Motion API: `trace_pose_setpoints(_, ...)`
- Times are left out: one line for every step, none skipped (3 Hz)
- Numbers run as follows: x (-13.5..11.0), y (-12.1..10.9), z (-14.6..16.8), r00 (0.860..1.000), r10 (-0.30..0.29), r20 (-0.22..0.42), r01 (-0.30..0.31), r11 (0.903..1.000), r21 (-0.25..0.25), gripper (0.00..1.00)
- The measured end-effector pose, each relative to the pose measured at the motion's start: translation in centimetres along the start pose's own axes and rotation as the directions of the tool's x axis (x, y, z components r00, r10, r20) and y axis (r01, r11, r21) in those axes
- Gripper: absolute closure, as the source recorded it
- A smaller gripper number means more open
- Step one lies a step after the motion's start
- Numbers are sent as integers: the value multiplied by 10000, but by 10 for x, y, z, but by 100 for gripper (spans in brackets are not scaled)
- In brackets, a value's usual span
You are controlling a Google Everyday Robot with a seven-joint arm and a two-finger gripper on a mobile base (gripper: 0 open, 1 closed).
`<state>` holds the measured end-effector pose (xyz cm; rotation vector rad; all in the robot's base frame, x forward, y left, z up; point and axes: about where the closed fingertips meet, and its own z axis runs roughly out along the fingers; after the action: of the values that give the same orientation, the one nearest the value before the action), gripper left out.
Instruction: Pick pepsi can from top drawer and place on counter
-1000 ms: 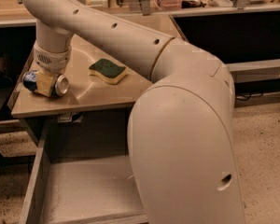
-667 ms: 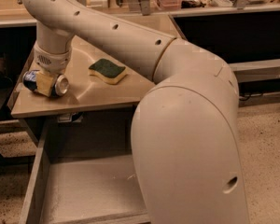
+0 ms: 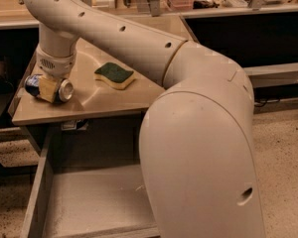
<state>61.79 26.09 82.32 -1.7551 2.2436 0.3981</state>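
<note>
The blue pepsi can [image 3: 34,85] lies on its side at the left edge of the beige counter [image 3: 109,100], its silver end [image 3: 65,89] facing right. My gripper [image 3: 48,87] comes straight down over it and its tan fingers [image 3: 48,89] are opening around the can's middle. The can looks to be at the counter's surface; I cannot tell whether it touches. The top drawer [image 3: 89,202] is pulled open below the counter, grey and with nothing showing on the part I see. My arm hides its right side.
A green and yellow sponge [image 3: 114,75] lies on the counter right of the can. My arm's big elbow [image 3: 203,157] fills the right foreground. Shelves with clutter run along the back. Speckled floor lies to the right.
The arm's elbow has shifted slightly in the view. The gripper and the can stay at the same spot on the counter's left edge.
</note>
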Motion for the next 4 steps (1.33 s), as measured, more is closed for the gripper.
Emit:
trace_pose_setpoints(0, 0, 0, 10000, 0, 0, 0, 10000, 0, 28)
trace_pose_setpoints(0, 0, 0, 10000, 0, -1, 0, 10000, -1, 5)
trace_pose_setpoints(0, 0, 0, 10000, 0, -1, 0, 10000, -1, 0)
trace_pose_setpoints(0, 0, 0, 10000, 0, -1, 0, 10000, -1, 0)
